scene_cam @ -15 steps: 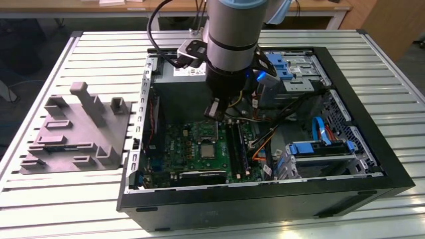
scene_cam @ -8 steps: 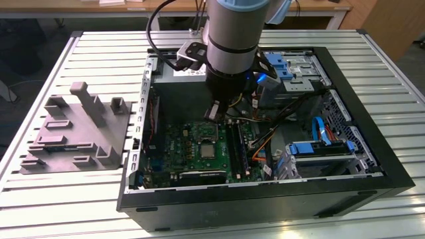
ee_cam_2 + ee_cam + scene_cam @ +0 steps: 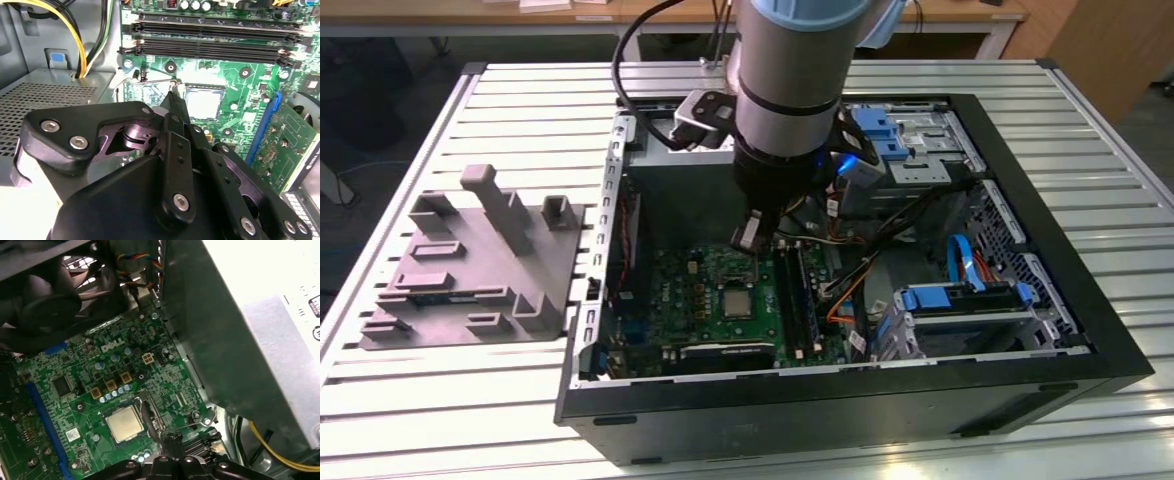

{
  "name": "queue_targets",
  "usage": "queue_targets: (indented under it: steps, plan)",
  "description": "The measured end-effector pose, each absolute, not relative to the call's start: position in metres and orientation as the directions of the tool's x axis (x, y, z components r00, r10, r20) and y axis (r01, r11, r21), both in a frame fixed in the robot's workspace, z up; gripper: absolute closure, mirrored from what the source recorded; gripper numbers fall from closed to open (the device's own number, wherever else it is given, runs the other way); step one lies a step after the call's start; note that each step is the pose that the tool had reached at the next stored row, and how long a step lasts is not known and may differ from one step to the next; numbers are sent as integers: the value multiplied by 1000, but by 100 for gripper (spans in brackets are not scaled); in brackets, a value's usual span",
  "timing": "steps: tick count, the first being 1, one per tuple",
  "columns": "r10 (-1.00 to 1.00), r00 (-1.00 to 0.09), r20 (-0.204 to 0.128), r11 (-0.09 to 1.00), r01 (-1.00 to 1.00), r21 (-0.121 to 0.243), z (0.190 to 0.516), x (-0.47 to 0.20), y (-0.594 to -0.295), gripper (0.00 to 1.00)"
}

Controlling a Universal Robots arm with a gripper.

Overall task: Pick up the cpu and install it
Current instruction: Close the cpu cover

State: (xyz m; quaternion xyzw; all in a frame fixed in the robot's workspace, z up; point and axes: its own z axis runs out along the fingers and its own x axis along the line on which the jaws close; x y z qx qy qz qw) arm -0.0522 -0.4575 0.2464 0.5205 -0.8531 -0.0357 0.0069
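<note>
Jaws (image 3: 172,97) beside seated cpu (image 3: 202,102)

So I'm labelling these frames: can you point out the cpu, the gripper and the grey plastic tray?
cpu (image 3: 122,423): first wrist view, middle of its metal top.
gripper (image 3: 173,96): second wrist view, at its fingertips.
grey plastic tray (image 3: 447,290): exterior view, its flat base.

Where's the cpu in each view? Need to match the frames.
Exterior view: the cpu sits in its socket mid-motherboard, below the end effector.
Second wrist view: cpu just beyond the end effector tips.
First wrist view: cpu beside the socket's metal lever.
Shared landmark: the blue slot on the board.
</note>
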Motion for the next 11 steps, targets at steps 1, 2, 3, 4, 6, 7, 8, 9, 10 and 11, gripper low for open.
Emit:
queue_targets:
  steps: [1,2,3,4,6,7,8,9,10,11]
  plan:
    - [-889,-458,-25,455,-888,68,246,-52,-458,89]
    - [-889,-457,-25,455,-888,68,246,-52,-460,89]
    - [-889,-457,-24,454,-888,68,246,-52,-461,89]
    - [-890,-456,-24,454,-889,67,246,-53,-462,89]
    - [-890,-455,-23,453,-889,67,246,-53,-464,89]
    - [-890,-455,-22,452,-889,67,246,-53,-465,89]
    - [-891,-454,-22,452,-890,66,246,-53,-466,89]
    - [-891,-454,-21,452,-890,66,246,-53,-467,89]
    - [-891,-454,-20,452,-890,66,246,-53,-468,89]
    - [-891,-453,-20,451,-890,65,246,-53,-469,89]
